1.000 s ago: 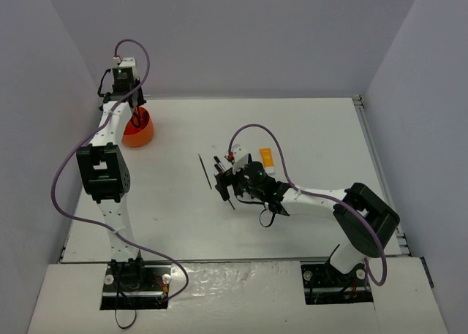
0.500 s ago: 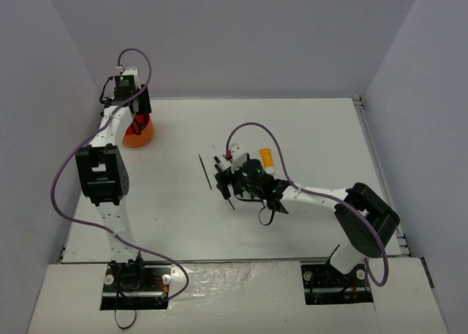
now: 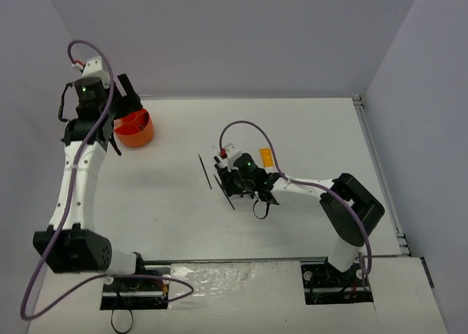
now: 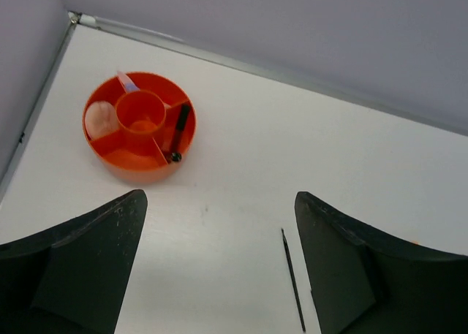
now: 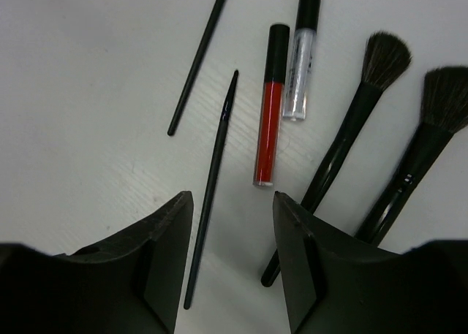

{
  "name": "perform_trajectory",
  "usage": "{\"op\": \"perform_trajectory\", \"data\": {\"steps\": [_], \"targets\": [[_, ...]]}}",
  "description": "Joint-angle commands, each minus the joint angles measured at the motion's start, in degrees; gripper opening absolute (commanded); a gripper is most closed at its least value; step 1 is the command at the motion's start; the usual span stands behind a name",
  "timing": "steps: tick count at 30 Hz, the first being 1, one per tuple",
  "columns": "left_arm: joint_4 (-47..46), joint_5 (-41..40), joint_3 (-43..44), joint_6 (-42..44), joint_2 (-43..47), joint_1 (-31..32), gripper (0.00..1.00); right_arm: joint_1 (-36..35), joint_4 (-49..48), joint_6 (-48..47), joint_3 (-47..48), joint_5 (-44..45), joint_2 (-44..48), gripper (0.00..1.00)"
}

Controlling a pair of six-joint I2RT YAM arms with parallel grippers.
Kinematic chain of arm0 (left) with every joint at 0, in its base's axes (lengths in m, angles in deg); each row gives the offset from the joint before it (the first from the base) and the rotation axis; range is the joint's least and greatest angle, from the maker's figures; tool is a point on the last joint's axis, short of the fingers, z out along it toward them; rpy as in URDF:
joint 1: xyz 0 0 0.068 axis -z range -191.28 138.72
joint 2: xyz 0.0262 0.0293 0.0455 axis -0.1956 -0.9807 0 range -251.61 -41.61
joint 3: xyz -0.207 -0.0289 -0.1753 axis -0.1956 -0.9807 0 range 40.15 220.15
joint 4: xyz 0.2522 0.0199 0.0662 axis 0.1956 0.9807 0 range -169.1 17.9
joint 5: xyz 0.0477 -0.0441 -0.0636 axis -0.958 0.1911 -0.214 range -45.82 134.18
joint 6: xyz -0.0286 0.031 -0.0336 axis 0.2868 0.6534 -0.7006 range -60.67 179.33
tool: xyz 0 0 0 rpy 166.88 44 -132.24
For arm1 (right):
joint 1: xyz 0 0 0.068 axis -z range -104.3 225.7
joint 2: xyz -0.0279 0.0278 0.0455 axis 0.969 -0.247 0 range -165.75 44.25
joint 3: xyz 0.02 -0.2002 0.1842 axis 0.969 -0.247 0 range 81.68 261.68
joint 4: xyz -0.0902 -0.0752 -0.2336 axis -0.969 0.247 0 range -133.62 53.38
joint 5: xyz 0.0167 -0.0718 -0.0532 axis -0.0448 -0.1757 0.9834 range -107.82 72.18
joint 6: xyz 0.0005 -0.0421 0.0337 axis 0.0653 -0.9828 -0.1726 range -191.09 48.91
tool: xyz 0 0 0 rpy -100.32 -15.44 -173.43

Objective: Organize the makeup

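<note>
Pencil looks to be the target: the thin black pencil (image 5: 213, 173) runs nearly bottom to top in the right wrist view, leaning right. Its lower part lies between the half-spread, empty jaws of the right gripper (image 5: 230, 210), closer to the left finger. The red gloss tube (image 5: 269, 122) lies just right of it. The left gripper (image 4: 219, 199), wide and empty, hangs near the orange holder (image 4: 139, 172), well apart at the overhead view's upper left.
</note>
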Motion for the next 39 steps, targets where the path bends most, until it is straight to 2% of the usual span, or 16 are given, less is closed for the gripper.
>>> {"op": "perform_trajectory", "data": {"steps": [1, 9, 16, 23, 29, 33, 39], "targets": [[1.52, 5.0, -9.42, -2.99, 11.49, 1.77, 0.81, 0.61, 0.67, 0.75, 3.28, -0.05, -1.28, 0.42], [2.64, 9.83, -27.3, -1.66, 27.34, 4.42, 0.84, 0.93, 1.24, -0.86, 5.56, 2.19, -4.47, 0.39], [1.99, 10.05, -35.6, -1.01, 31.1, 4.54, 0.85, 1.14, 1.14, -1.34, 6.51, 2.96, -7.08, 0.35], [1.89, 11.35, -35.99, -0.79, 30.41, 4.49, 0.85, 1.4, 0.2, -1.72, 6.79, 2.96, -9.13, 0.28], [0.45, 14.25, -36.24, -2.73, 29.69, 4.49, 0.85, 1.4, -2.03, -2.61, 5.73, 2.6, -8.43, 0.1], [-1.01, 16.23, -36.16, -4.82, 28.69, 4.57, 0.85, 1.4, -2.77, -3.59, 5.72, 2.08, -6.53, 0.02], [-5.51, 18.4, -36.45, -10.44, 26.97, 5.34, 0.85, 1.22, -5.67, -3.67, 4.32, 2.15, -1.04, 0.0]]}}
